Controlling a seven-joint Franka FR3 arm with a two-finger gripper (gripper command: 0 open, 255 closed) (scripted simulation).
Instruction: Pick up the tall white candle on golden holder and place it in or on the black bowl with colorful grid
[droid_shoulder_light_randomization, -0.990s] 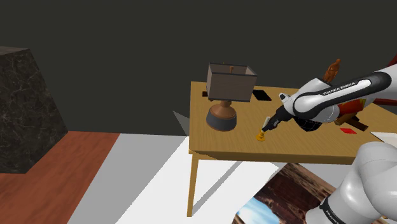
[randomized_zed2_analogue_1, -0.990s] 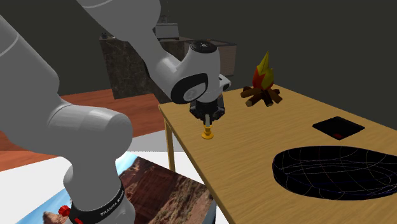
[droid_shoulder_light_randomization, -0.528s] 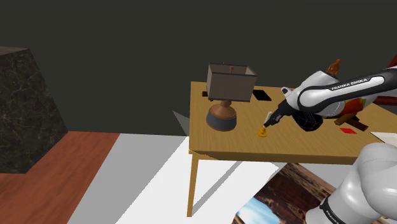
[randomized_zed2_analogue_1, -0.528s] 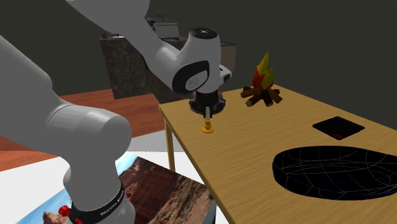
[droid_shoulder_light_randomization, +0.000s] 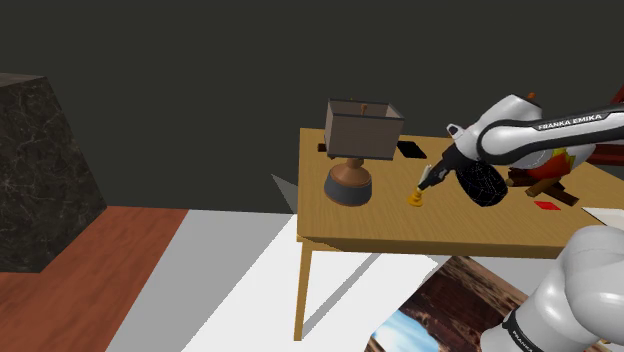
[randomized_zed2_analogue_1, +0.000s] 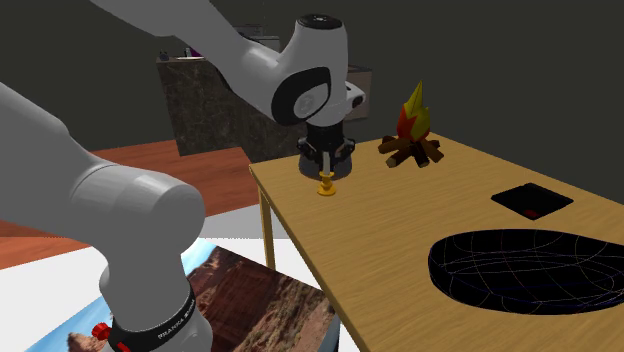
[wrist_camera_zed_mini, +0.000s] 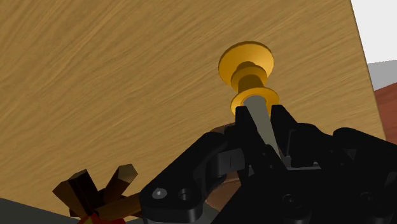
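A: What is placed around?

B: In the shoulder view a table lamp (droid_shoulder_light_randomization: 352, 150), with a boxy dark shade and a round brown base, is set on the wooden table (droid_shoulder_light_randomization: 380, 225), left of the gripper (droid_shoulder_light_randomization: 425, 187). A flat black pad (droid_shoulder_light_randomization: 411, 149) is laid behind, near the far edge. In the second exterior view a campfire model (randomized_zed2_analogue_1: 412, 135), brown logs with a yellow-red flame, is seen at upper right. A black square with a red mark (randomized_zed2_analogue_1: 531, 200) is laid lower, toward the right edge. A landscape picture (randomized_zed2_analogue_1: 262, 300) is spread on the floor at the bottom. The white arm (randomized_zed2_analogue_1: 255, 70) is stretched across the upper left.

A: The task's thing?

B: The candle on golden holder (wrist_camera_zed_mini: 253, 95) is clasped. Its thin, pale stem is pinched between the two black fingers (wrist_camera_zed_mini: 243, 127), which are closed on it. The stem's top is hidden by the gripper body. The holder is all gold, with a round flared foot and a ringed neck. In the second exterior view it is found at upper centre, near the table's left edge, left of the campfire model. The foot is lifted clear of the wood.

A: Containers?

B: The black bowl (randomized_zed2_analogue_1: 470, 285) is set at lower right, well apart from the candle. It is wide and shallow, and faint coloured grid lines are seen on its inside.
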